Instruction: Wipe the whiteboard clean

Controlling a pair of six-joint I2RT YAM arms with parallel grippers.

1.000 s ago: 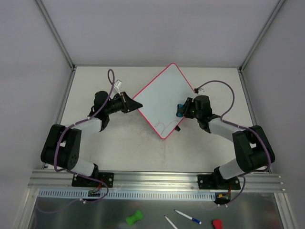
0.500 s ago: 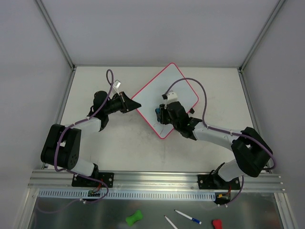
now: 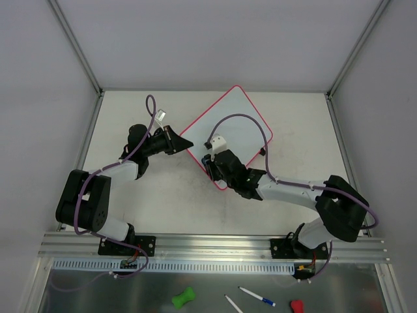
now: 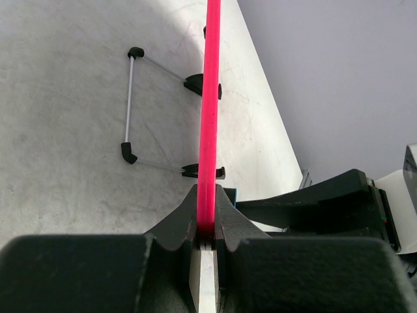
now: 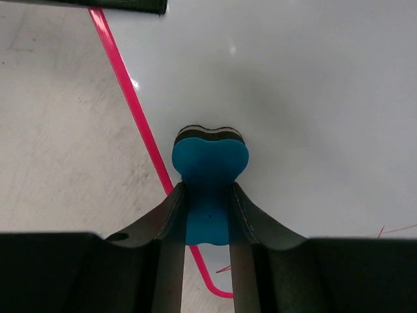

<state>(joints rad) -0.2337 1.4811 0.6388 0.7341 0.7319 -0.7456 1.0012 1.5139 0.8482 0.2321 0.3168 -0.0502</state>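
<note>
Right fingers (image 5: 174, 210), clamped on the eraser (image 5: 210, 156), now sit further left, at the whiteboard (image 3: 236, 124) edge; left fingers (image 4: 179, 222) pinch its rim (image 4: 210, 98). Sweeping further could slip off, leaving scribbles (image 5: 393, 229).

There are one bench (image 3: 163, 202), one whiteboard (image 3: 238, 120) with two black clips (image 4: 203, 83) (image 4: 203, 171), one blue eraser (image 5: 210, 156), two arms (image 3: 124, 171) (image 3: 293, 190) carrying two tools, the left tool (image 3: 184, 142) and the right tool (image 3: 210, 162), two pens (image 3: 257, 296) (image 3: 230, 303), one green thing (image 3: 184, 298) and one red thing (image 3: 296, 305).
</note>
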